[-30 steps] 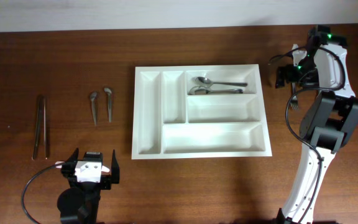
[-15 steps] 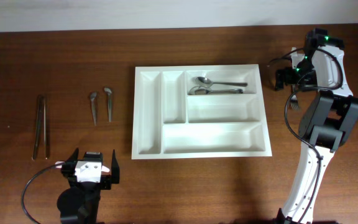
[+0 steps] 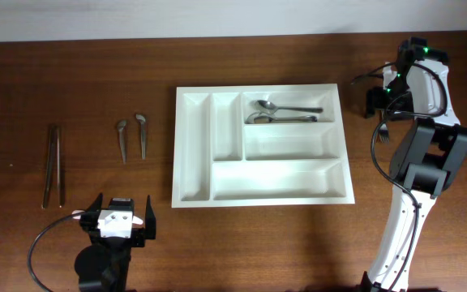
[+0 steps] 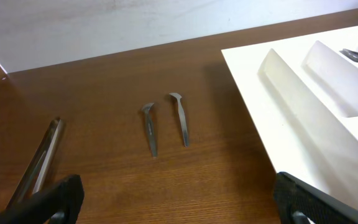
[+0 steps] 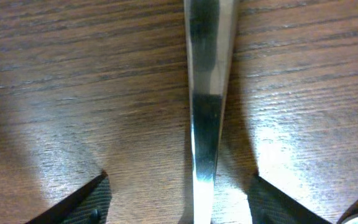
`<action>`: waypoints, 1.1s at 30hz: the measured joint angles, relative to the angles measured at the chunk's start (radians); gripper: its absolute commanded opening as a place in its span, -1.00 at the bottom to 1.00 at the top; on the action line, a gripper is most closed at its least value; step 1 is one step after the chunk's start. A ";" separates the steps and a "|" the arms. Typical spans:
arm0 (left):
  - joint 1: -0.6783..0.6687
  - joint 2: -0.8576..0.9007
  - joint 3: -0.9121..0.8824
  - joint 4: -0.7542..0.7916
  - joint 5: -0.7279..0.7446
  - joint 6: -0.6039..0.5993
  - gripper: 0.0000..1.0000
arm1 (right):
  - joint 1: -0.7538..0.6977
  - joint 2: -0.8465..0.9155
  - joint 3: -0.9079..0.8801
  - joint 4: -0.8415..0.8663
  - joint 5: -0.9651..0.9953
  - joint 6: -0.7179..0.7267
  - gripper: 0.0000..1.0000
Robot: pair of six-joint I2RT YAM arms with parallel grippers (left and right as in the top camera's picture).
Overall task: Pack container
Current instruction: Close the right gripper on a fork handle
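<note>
Lower left: your left claw [image 3: 122,204] parked, jaws wide | centre: container [image 3: 177,146], two cutlery pieces [image 3: 286,112] in its upper-right compartment | upper right: your right claw [image 5: 182,193] has edged slightly down-frame, wide astride the fork [image 5: 205,93], ungripped; pick likely next.

White-faced black left gripper [image 3: 122,203]; white-and-black right arm [image 3: 401,223]; green lights [image 3: 422,49].
</note>
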 measured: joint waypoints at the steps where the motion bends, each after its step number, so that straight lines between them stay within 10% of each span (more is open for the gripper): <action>1: 0.000 0.000 0.000 0.000 0.000 0.000 0.98 | 0.000 0.000 0.000 0.000 0.000 0.002 0.40; 15: 0.000 0.000 0.000 0.000 0.000 0.000 0.98 | 0.000 0.000 0.000 -0.001 0.000 0.019 -0.78; 33: 0.000 0.000 0.000 0.000 0.000 0.000 0.98 | 0.000 0.019 0.168 -0.103 0.004 0.075 -0.93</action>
